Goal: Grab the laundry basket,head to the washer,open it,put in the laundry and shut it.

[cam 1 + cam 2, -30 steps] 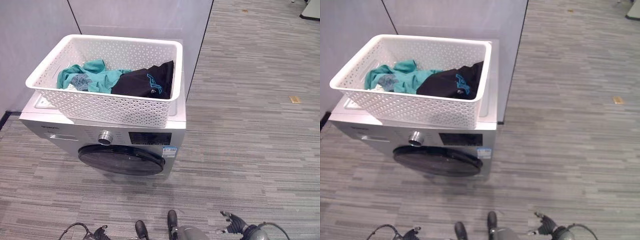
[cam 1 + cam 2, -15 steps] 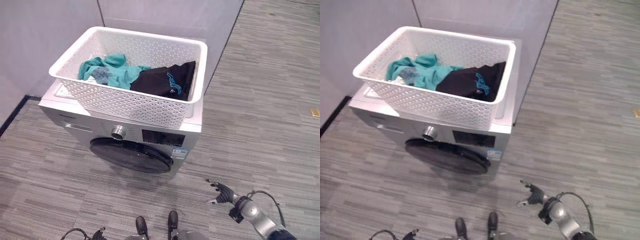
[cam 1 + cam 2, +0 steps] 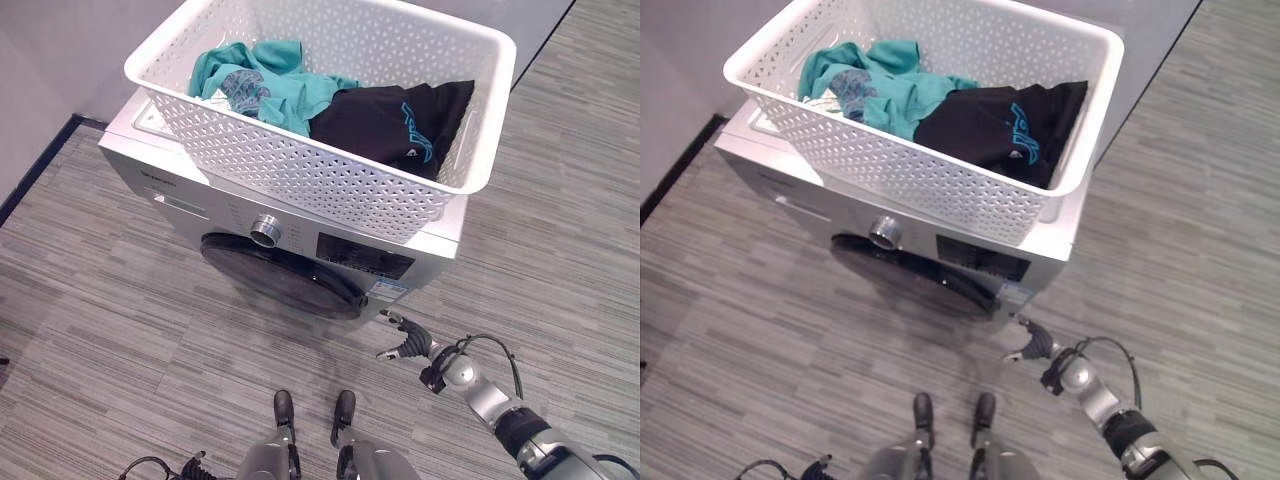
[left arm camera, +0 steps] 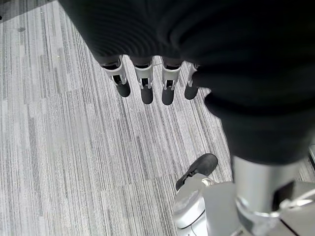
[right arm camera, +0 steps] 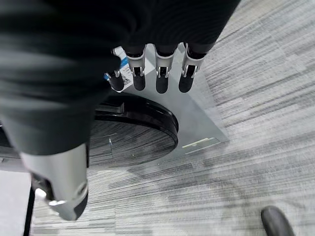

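Now right hand [image 3: 408,344] fingers [image 5: 160,81] near washer door [image 3: 280,285], apart

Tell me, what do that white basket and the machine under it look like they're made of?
The laundry basket looks like moulded white plastic: matte, with a regular punched lattice in its walls. The washer seems to be painted or brushed metal, silver-grey with a soft sheen. Its round door looks like dark glossy glass or plastic; which one I can't tell.
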Robot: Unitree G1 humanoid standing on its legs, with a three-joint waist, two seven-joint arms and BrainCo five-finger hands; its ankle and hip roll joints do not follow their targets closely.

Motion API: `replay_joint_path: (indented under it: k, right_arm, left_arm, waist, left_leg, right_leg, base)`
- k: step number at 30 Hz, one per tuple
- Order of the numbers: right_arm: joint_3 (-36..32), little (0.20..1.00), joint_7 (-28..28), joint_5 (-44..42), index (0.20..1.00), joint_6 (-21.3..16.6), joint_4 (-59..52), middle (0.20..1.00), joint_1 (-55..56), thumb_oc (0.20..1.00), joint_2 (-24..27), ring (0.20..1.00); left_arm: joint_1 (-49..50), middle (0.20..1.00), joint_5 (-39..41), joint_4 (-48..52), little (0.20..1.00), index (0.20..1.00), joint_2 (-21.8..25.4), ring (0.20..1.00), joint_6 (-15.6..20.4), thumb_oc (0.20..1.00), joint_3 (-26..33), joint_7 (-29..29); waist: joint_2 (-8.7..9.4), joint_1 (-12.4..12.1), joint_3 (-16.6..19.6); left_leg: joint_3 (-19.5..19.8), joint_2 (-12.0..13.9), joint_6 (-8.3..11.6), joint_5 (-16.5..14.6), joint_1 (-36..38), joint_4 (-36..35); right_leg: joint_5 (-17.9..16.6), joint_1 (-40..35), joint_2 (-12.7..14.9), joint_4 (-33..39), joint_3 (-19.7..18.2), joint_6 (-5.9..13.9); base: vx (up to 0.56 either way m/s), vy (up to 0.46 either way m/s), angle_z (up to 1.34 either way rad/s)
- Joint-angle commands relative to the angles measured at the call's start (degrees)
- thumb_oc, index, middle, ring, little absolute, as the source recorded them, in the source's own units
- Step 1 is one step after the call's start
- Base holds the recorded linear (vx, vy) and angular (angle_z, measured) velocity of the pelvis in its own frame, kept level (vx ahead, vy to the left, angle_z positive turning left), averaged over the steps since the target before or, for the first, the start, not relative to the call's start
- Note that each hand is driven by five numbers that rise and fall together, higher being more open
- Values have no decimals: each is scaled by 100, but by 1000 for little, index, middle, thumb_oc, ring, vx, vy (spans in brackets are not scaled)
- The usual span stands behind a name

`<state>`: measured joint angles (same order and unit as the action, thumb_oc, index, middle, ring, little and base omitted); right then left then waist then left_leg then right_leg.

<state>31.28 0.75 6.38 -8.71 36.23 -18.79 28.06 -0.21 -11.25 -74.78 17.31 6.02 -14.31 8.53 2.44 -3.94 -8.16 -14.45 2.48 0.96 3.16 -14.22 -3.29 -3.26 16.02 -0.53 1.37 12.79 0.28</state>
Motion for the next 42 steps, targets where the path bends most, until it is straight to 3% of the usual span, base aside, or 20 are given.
replay_joint_path:
  k: [1, 12, 15, 27, 32, 42]
  right_arm:
    - [-18, 1000, -339, 100, 1000, -127, -338, 1000, 51, 1000, -199, 1000]
    - [267, 1000, -677, 260, 1000, -157, -356, 1000, -383, 1000, -561, 1000]
    - [446, 1000, -998, 437, 1000, -135, -60, 1000, -731, 1000, -834, 1000]
    - [515, 1000, -1825, 1088, 1000, 157, 537, 1000, -1373, 1000, -1118, 1000]
    - [792, 1000, -1460, 670, 1000, 117, 634, 1000, -1443, 1000, -1325, 1000]
    - [2353, 1000, 375, -679, 1000, -36, 374, 1000, -1256, 1000, -2218, 1000]
  left_arm:
    - [-58, 1000, 116, -72, 1000, 1000, 90, 1000, 19, 1000, 99, 177]
    - [-161, 1000, 303, 140, 1000, 1000, -32, 1000, 94, 1000, -77, 393]
    - [-243, 1000, 429, 271, 1000, 1000, -125, 1000, 130, 1000, -275, 525]
    - [-429, 1000, 600, 314, 1000, 1000, -239, 1000, 158, 1000, -561, 736]
    - [-500, 1000, 700, 300, 1000, 1000, -270, 1000, 133, 1000, -602, 743]
    - [-405, 1000, 798, 495, 1000, 1000, -144, 1000, 154, 1000, -644, 531]
  waist:
    - [309, -2, 74]
    - [259, -97, 30]
    - [207, -197, -47]
    - [168, -321, -199]
    - [195, -349, -222]
    - [167, -578, -191]
  left_leg:
    - [175, -134, 238, 347, -256, -171]
    - [222, -223, 160, 280, -305, -171]
    - [274, -257, 140, 300, -381, -171]
    - [405, -315, 123, 358, -639, -171]
    - [429, -331, 118, 370, -684, -171]
    - [498, -359, 144, 375, -598, -171]
  right_leg:
    - [-667, -207, 665, 363, -208, 847]
    - [-675, -135, 700, 363, -308, 846]
    - [-674, -80, 708, 363, -319, 836]
    - [-720, 114, 719, 363, -310, 840]
    - [-748, 152, 726, 363, -343, 838]
    - [-698, 32, 731, 363, -307, 809]
  base:
    - [12, 38, 2]
    - [22, 34, -4]
    - [3, 14, -1]
    - [0, 0, 0]
    - [0, 0, 0]
    - [-1, -4, 0]
